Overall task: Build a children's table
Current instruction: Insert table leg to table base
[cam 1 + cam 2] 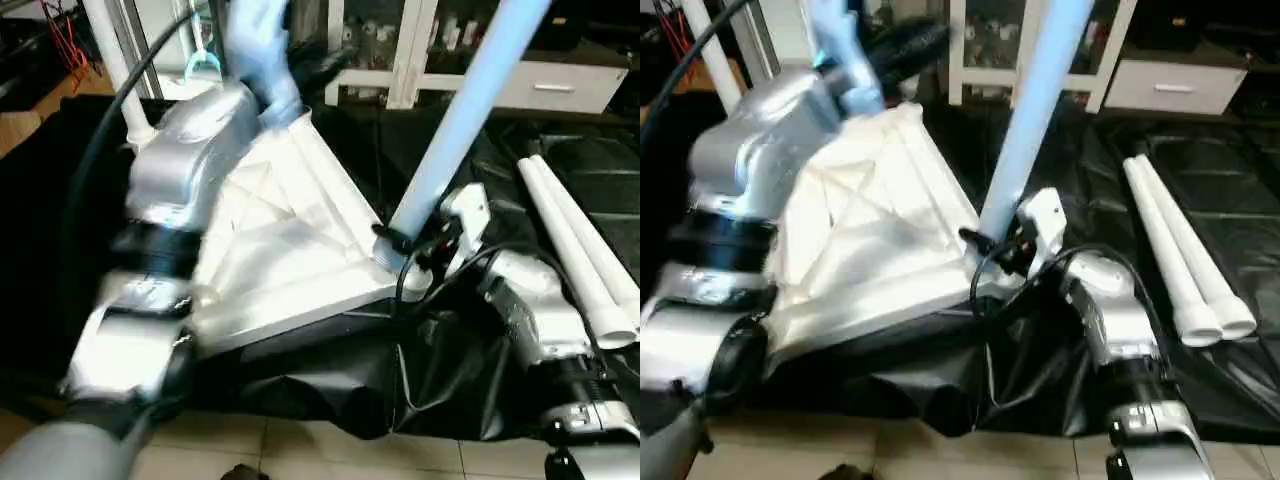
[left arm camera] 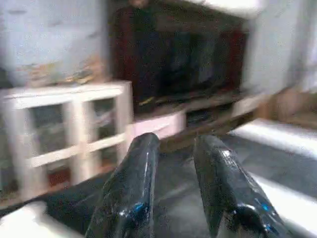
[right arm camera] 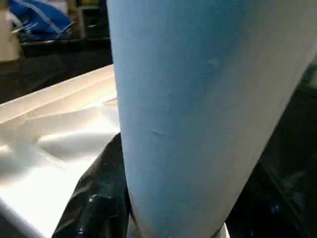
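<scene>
White tabletop (image 1: 290, 240) lies underside up; right tool (image 1: 400, 243) grips a leg (image 1: 455, 125) at its corner socket (moving away from it). Left tool (image 2: 173, 183) open, empty. Next we carry the leg away from the corner.

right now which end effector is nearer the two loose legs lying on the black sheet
Right. The right end effector grips the standing leg just beside the loose legs; the left end effector is raised across the tabletop, farther off.

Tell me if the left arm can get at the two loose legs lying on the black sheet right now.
Probably not directly. The two loose legs lie on the far right, beyond the standing leg held by the right gripper; the left gripper is raised over the tabletop.
</scene>
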Robot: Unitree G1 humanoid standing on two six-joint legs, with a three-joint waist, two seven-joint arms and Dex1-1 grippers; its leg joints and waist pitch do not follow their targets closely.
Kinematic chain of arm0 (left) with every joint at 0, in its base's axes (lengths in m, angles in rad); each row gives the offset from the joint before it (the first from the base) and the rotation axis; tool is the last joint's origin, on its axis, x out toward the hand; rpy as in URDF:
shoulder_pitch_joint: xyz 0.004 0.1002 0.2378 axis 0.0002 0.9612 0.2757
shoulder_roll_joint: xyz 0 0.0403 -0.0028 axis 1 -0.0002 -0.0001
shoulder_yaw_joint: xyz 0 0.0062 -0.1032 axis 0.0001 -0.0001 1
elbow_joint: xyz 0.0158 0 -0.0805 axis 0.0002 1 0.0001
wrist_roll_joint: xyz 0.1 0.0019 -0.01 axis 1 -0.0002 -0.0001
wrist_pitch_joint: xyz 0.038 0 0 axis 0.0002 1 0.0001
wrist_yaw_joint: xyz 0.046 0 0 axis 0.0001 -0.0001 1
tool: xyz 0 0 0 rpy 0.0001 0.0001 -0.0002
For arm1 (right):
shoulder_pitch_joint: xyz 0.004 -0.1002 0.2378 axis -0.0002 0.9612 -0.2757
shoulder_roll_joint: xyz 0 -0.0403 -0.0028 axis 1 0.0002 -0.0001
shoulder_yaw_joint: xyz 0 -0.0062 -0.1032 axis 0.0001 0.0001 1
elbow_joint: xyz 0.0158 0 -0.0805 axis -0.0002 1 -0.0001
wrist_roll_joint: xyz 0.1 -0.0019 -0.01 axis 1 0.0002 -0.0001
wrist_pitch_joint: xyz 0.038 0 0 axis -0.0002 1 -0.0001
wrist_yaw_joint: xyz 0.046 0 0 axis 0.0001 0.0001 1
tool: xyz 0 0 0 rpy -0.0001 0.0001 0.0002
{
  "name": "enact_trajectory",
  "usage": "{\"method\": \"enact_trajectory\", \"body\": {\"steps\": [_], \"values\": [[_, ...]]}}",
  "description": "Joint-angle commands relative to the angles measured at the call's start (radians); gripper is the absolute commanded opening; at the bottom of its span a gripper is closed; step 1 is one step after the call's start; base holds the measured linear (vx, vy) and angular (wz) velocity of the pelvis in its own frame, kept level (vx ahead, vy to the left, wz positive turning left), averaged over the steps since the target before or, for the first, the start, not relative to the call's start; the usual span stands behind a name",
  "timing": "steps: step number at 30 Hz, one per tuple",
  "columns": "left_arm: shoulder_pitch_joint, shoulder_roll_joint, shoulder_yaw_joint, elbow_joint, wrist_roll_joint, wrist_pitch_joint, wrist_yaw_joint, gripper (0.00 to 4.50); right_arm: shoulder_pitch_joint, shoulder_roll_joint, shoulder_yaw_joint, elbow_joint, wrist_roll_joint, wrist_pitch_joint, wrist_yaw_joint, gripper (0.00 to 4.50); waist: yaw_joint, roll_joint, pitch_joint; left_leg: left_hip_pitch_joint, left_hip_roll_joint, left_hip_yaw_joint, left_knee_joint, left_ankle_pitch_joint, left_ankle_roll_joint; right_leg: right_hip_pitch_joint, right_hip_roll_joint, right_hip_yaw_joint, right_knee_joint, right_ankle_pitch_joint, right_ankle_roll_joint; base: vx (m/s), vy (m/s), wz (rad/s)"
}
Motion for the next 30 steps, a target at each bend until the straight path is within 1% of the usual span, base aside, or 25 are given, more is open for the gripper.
{"method": "enact_trajectory", "body": {"steps": [1,2,3,4,5,6,7,8,9,10,12,13,14,15,16,17,18,19,20,21,23,25,26,27,30], "values": [[0.074,0.055,-0.091,0.036,0.088,-0.058,-0.025,1.41,-0.046,-0.008,-0.066,0.042,0.038,-0.029,-0.038,1.88,-0.001,-0.009,-0.086,0.031,-0.004,-0.001,-0.039,0.047,0.110,0.060,-0.047,0.025,-0.061,0.444,-0.249,0.000,0.000,0.00],[0.099,0.073,-0.121,0.036,0.105,-0.073,-0.050,1.41,-0.056,-0.007,-0.082,0.059,0.050,-0.031,-0.045,1.88,-0.004,-0.009,-0.085,0.031,-0.005,0.002,-0.039,0.045,0.107,0.059,-0.045,0.026,-0.061,0.441,-0.248,0.000,0.000,0.00],[0.245,0.114,-0.214,-0.066,0.061,-0.037,-0.263,1.70,-0.095,-0.009,-0.145,0.135,0.103,-0.030,-0.045,1.88,0.003,-0.001,-0.090,0.038,0.001,-0.002,-0.041,0.048,0.095,0.055,-0.055,0.025,-0.056,0.433,-0.264,0.000,0.000,0.00],[0.292,0.121,-0.237,-0.114,0.031,-0.003,-0.332,1.77,-0.107,-0.010,-0.162,0.157,0.119,-0.028,-0.042,1.88,0.001,-0.003,-0.088,0.034,0.003,0.004,-0.042,0.060,0.094,0.053,-0.049,0.025,-0.054,0.442,-0.276,0.000,0.000,0.00],[0.317,0.121,-0.244,-0.139,0.018,0.016,-0.371,1.77,-0.113,-0.011,-0.171,0.170,0.126,-0.028,-0.040,1.88,0.004,0.001,-0.089,0.039,0.003,0.006,-0.039,0.061,0.092,0.047,-0.046,0.025,-0.054,0.447,-0.279,0.000,0.000,0.00],[0.340,0.123,-0.259,-0.168,0.006,0.028,-0.396,1.80,-0.119,-0.012,-0.180,0.181,0.134,-0.021,-0.036,1.88,0.009,0.001,-0.095,0.045,0.004,0.008,-0.033,0.096,0.101,0.045,-0.041,0.025,-0.048,0.495,-0.284,0.000,0.000,0.00],[0.385,0.118,-0.288,-0.218,-0.017,0.057,-0.419,1.90,-0.132,-0.017,-0.194,0.206,0.151,-0.006,-0.019,1.88,0.013,-0.001,-0.096,0.038,0.004,0.007,-0.031,0.132,0.110,0.045,-0.044,0.022,-0.042,0.541,-0.286,0.000,0.000,0.00],[0.388,0.117,-0.291,-0.222,-0.019,0.059,-0.420,2.07,-0.133,-0.017,-0.194,0.207,0.152,-0.005,-0.017,1.88,0.013,-0.001,-0.096,0.038,0.004,0.007,-0.031,0.132,0.110,0.045,-0.044,0.022,-0.042,0.541,-0.286,0.000,0.000,0.00],[0.413,0.113,-0.310,-0.246,-0.029,0.069,-0.426,2.07,-0.138,-0.022,-0.198,0.218,0.159,0.003,-0.004,1.88,0.015,-0.006,-0.091,0.034,0.003,0.009,-0.034,0.094,0.115,0.047,-0.048,0.022,-0.046,0.515,-0.289,0.000,0.000,0.00],[0.443,0.110,-0.346,-0.264,-0.028,0.066,-0.419,2.15,-0.141,-0.031,-0.196,0.225,0.157,0.008,0.015,1.88,0.016,-0.010,-0.085,0.032,0.003,0.010,-0.036,0.079,0.115,0.045,-0.049,0.023,-0.049,0.497,-0.289,0.000,0.000,0.00],[0.461,0.107,-0.379,-0.252,0.004,0.031,-0.398,2.34,-0.142,-0.037,-0.195,0.228,0.154,0.009,0.027,1.88,0.012,-0.018,-0.075,0.027,0.000,0.013,-0.040,0.037,0.114,0.049,-0.049,0.026,-0.057,0.442,-0.277,0.000,0.000,0.00],[0.467,0.097,-0.393,-0.227,0.046,-0.008,-0.370,2.34,-0.142,-0.040,-0.195,0.229,0.153,0.009,0.035,1.88,0.004,-0.022,-0.069,0.026,-0.002,0.013,-0.043,0.009,0.111,0.050,-0.048,0.029,-0.064,0.383,-0.257,0.000,0.000,0.00],[0.468,0.095,-0.394,-0.224,0.052,-0.012,-0.367,2.44,-0.142,-0.041,-0.195,0.229,0.153,0.009,0.036,1.88,0.004,-0.022,-0.069,0.026,-0.002,0.013,-0.043,0.009,0.111,0.050,-0.048,0.029,-0.064,0.383,-0.257,0.000,0.000,0.00],[0.468,0.084,-0.398,-0.203,0.078,-0.033,-0.343,2.57,-0.139,-0.043,-0.193,0.224,0.153,0.011,0.042,1.88,-0.007,-0.021,-0.069,0.026,-0.003,0.012,-0.044,0.008,0.110,0.053,-0.047,0.029,-0.067,0.359,-0.242,0.000,0.000,0.00],[0.471,0.075,-0.396,-0.197,0.096,-0.035,-0.335,2.57,-0.137,-0.044,-0.193,0.223,0.152,0.011,0.047,1.88,-0.010,-0.022,-0.068,0.026,-0.003,0.011,-0.044,0.013,0.111,0.053,-0.047,0.029,-0.067,0.361,-0.239,0.000,0.000,0.00],[0.475,0.068,-0.394,-0.198,0.109,-0.028,-0.336,2.59,-0.137,-0.045,-0.195,0.224,0.152,0.011,0.052,1.88,-0.015,-0.021,-0.071,0.026,-0.003,0.010,-0.044,0.026,0.114,0.054,-0.047,0.028,-0.065,0.379,-0.240,0.000,0.000,0.00],[0.479,0.066,-0.395,-0.205,0.106,-0.016,-0.346,2.77,-0.135,-0.045,-0.196,0.224,0.152,0.011,0.054,1.88,-0.018,-0.021,-0.071,0.026,-0.003,0.010,-0.043,0.034,0.117,0.054,-0.046,0.028,-0.064,0.391,-0.242,0.000,0.000,0.00],[0.485,0.065,-0.399,-0.216,0.106,-0.004,-0.349,2.77,-0.131,-0.048,-0.192,0.221,0.149,0.009,0.057,1.88,-0.025,-0.022,-0.070,0.024,-0.005,0.009,-0.043,0.043,0.124,0.055,-0.045,0.027,-0.063,0.408,-0.249,0.000,0.000,0.00],[0.492,0.069,-0.408,-0.231,0.104,0.012,-0.347,2.89,-0.129,-0.050,-0.188,0.220,0.148,0.008,0.061,1.88,-0.028,-0.020,-0.069,0.024,-0.005,0.009,-0.043,0.042,0.127,0.053,-0.045,0.027,-0.063,0.411,-0.253,0.000,0.000,0.00],[0.498,0.081,-0.433,-0.233,0.127,0.013,-0.333,2.98,-0.123,-0.053,-0.182,0.217,0.146,0.007,0.071,1.88,-0.033,-0.020,-0.069,0.025,-0.003,0.009,-0.043,0.038,0.136,0.053,-0.045,0.026,-0.064,0.411,-0.263,0.000,0.000,0.00],[0.501,0.093,-0.450,-0.223,0.146,0.005,-0.325,3.01,-0.117,-0.053,-0.176,0.210,0.143,0.009,0.080,1.88,-0.038,-0.018,-0.067,0.026,-0.002,0.009,-0.044,0.024,0.143,0.051,-0.045,0.025,-0.067,0.389,-0.266,0.000,0.000,0.00],[0.510,0.106,-0.465,-0.210,0.181,-0.013,-0.332,3.04,-0.105,-0.052,-0.170,0.194,0.143,0.023,0.099,1.88,-0.043,-0.020,-0.066,0.025,-0.002,0.009,-0.045,0.017,0.145,0.052,-0.046,0.026,-0.069,0.374,-0.268,0.000,0.000,0.00],[0.510,0.106,-0.465,-0.210,0.184,-0.014,-0.333,3.04,-0.105,-0.051,-0.170,0.193,0.143,0.024,0.100,1.88,-0.044,-0.020,-0.065,0.024,-0.002,0.009,-0.045,0.016,0.145,0.053,-0.046,0.026,-0.070,0.371,-0.267,0.000,0.000,0.00],[0.516,0.114,-0.467,-0.215,0.187,-0.006,-0.341,2.75,-0.100,-0.052,-0.166,0.187,0.142,0.027,0.105,1.88,-0.046,-0.018,-0.065,0.027,0.000,0.008,-0.046,0.018,0.146,0.051,-0.047,0.025,-0.070,0.366,-0.272,0.000,0.000,0.00],[0.536,0.135,-0.464,-0.241,0.191,0.021,-0.356,2.64,-0.090,-0.051,-0.160,0.181,0.138,0.029,0.114,1.88,-0.048,-0.019,-0.065,0.028,0.001,0.008,-0.047,0.019,0.145,0.050,-0.046,0.025,-0.069,0.361,-0.282,0.000,0.000,0.00]]}}
